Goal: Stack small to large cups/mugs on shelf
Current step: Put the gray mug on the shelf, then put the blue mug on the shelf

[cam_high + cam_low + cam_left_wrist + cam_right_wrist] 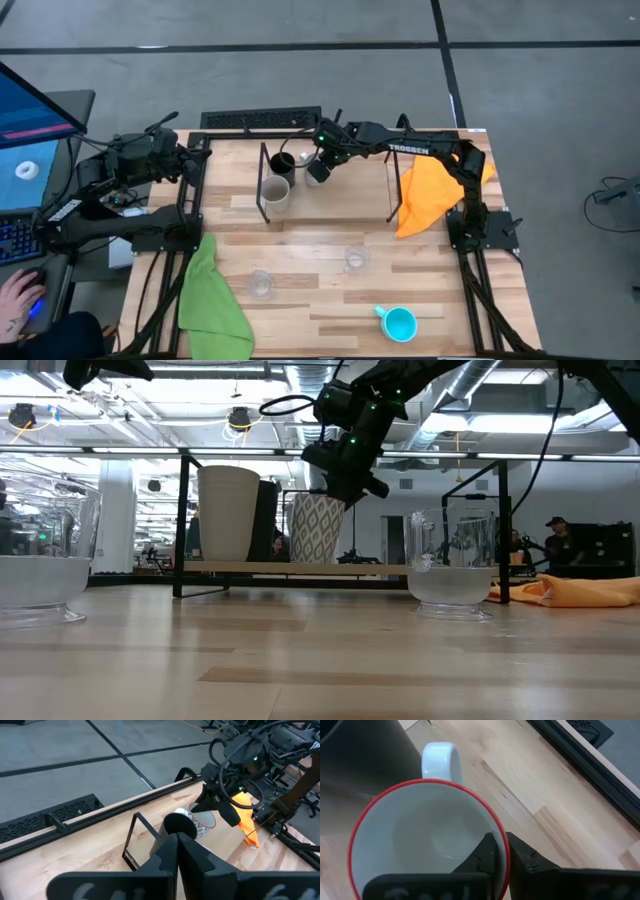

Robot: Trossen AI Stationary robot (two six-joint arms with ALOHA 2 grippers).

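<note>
My right gripper (320, 168) is shut on the white mug (318, 528), which has a grey pattern and a red rim, over the left part of the shelf (330, 215). The black mug (283, 162) and the grey-beige mug (276, 192) stand on the shelf board beside it. Two clear glass cups (262, 283) (357, 258) and the light blue mug (398, 322) stand on the table nearer the front. My left gripper (177, 840) is shut and empty at the table's far left. My right gripper pinches the white mug's wall at the red rim (487, 807), one finger inside the mug and one outside, on the side away from the handle (440, 757). The fingers come from above. The mug is mouth up, its base at or just above the shelf board; I cannot tell which.
A green cloth (210, 300) hangs over the front left of the table. An orange cloth (430, 195) hangs on the right by the right arm's base. The shelf's black rods (264, 180) stand close beside the mugs. A person's hand (18, 295) rests at a keyboard off the table's left.
</note>
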